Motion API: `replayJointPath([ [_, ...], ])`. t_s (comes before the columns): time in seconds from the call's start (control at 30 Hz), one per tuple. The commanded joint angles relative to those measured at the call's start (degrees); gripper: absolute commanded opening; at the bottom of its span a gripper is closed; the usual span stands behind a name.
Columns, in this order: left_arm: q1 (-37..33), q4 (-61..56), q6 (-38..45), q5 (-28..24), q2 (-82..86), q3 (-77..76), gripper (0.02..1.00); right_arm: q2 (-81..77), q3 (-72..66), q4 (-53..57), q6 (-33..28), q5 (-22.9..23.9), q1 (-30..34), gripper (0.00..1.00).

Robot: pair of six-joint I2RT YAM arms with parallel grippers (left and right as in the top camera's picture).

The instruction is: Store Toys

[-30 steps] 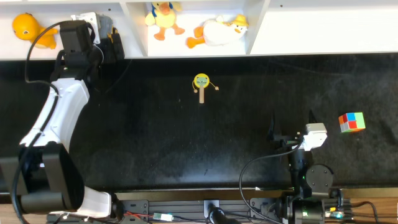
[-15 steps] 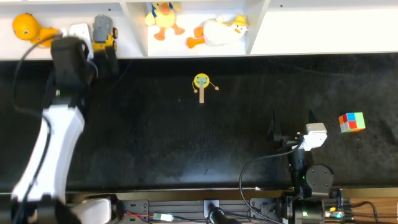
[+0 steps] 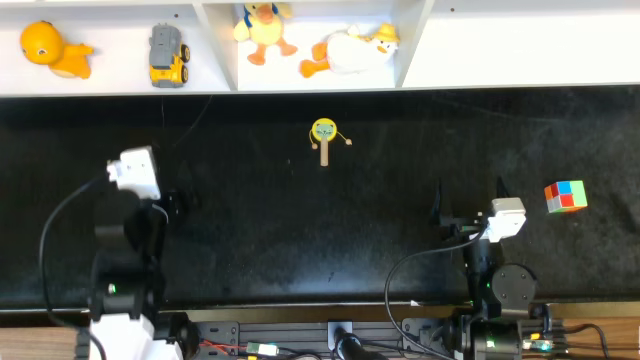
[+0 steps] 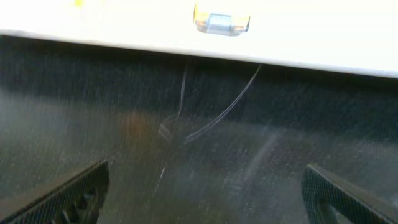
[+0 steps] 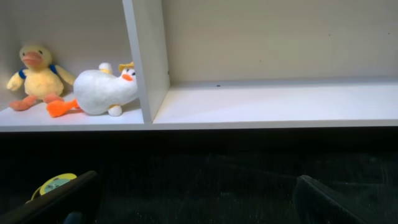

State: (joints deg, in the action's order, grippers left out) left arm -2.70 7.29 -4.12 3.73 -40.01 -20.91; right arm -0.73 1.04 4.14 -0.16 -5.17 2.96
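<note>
Black speckled tabletop [image 3: 300, 230], wooden strip [image 3: 610, 340] along near edge

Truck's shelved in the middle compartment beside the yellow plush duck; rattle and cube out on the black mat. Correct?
Wrong compartment. The top view shows the truck in the left compartment, beside the orange duck; the yellow plush duck is in the middle one. The rattle and cube do lie out on the black mat.

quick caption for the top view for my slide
Truck, orange duck, yellow plush duck and white plush duck on the shelf; yellow rattle and colour cube lie on the black mat.
</note>
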Motion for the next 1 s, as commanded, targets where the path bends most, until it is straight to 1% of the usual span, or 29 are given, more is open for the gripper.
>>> replayJointPath([
  [0.03,0.22,-5.88,0.79,-4.72,15.74,7.91,0.998,0.52,-0.79,-0.20,0.20,-0.35,0.17,0.996],
  [0.13,0.20,-10.43,0.83,-4.61,23.10,12.02,0.998,0.52,-0.79,-0.20,0.20,-0.35,0.17,0.996],
  [0.23,0.22,-12.22,0.85,-3.04,29.09,14.53,0.998,0.52,-0.79,-0.20,0.20,-0.35,0.17,0.996],
  [0.4,0.20,-11.52,0.90,-1.53,35.52,16.94,0.998,0.52,-0.76,-0.20,0.20,-0.35,0.17,0.996],
  [0.53,0.20,-8.46,0.87,0.28,39.78,20.06,0.998,0.52,-0.79,-0.20,0.20,-0.35,0.17,0.996],
  [0.67,0.20,-2.99,1.05,2.56,39.85,20.48,0.998,0.52,-0.79,-0.20,0.20,-0.35,0.17,0.993],
  [0.7,0.20,-2.78,2.67,2.58,39.85,20.48,0.998,0.52,-0.76,-0.20,0.20,-0.35,0.17,0.996],
  [0.73,0.20,-2.73,6.05,2.34,39.85,20.46,0.998,0.52,-0.79,-0.20,0.20,-0.35,0.17,0.993],
  [0.8,0.20,-2.73,8.68,2.38,39.85,20.46,0.998,0.52,-0.76,-0.20,0.20,-0.35,0.17,0.996],
  [1.0,0.20,-2.89,9.25,2.38,39.85,20.46,0.998,0.52,-0.76,-0.20,0.20,-0.35,0.17,0.996],
])
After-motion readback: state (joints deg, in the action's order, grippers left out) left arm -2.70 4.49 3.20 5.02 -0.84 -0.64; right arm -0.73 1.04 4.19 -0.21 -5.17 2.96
